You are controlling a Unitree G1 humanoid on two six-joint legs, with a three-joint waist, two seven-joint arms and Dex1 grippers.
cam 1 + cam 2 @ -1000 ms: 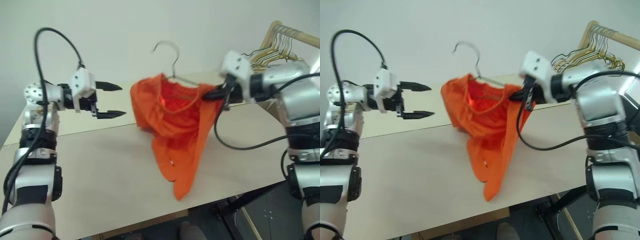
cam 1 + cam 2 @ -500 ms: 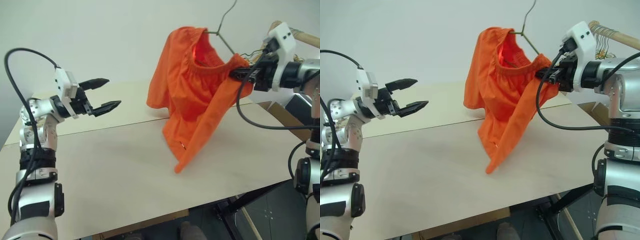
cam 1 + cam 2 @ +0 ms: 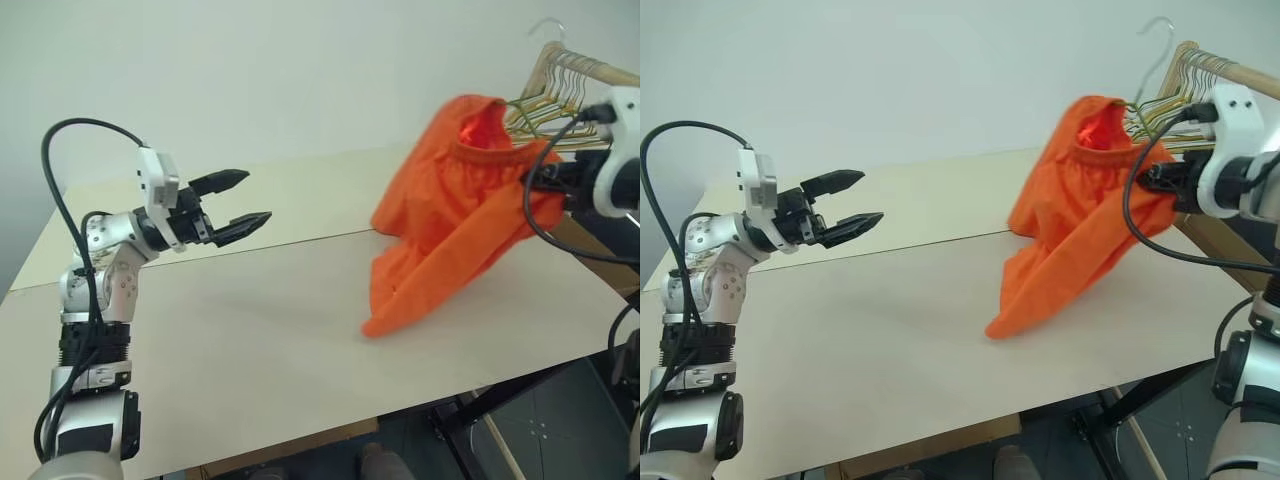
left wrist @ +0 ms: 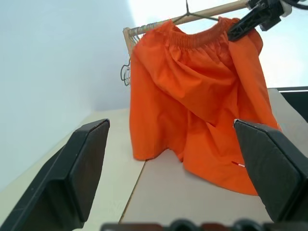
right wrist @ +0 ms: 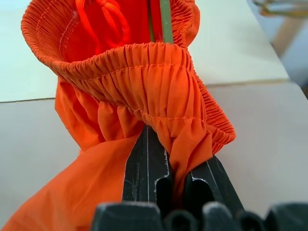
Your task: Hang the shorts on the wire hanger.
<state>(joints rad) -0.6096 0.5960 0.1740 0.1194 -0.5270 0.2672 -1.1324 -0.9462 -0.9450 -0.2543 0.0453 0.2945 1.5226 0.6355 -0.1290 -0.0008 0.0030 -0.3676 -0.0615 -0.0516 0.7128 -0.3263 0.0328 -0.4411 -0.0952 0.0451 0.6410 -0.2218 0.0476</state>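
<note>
Over the table [image 3: 250, 330], head views: shorts [image 3: 450, 210] hang from right gripper [image 3: 1152, 178], near the hanger rack [image 3: 1210, 75] for hanging. Left gripper [image 3: 240, 205]: spread, empty, apart. Right wrist view: fingers pinch waistband; wire hanger [image 5: 165, 19] threaded inside, keeping both together.

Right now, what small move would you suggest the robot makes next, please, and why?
Probably bring the open left gripper across to the shorts: the right gripper pinches only one waistband edge, the hem drags on the table, and the wire hanger sits inside.
</note>
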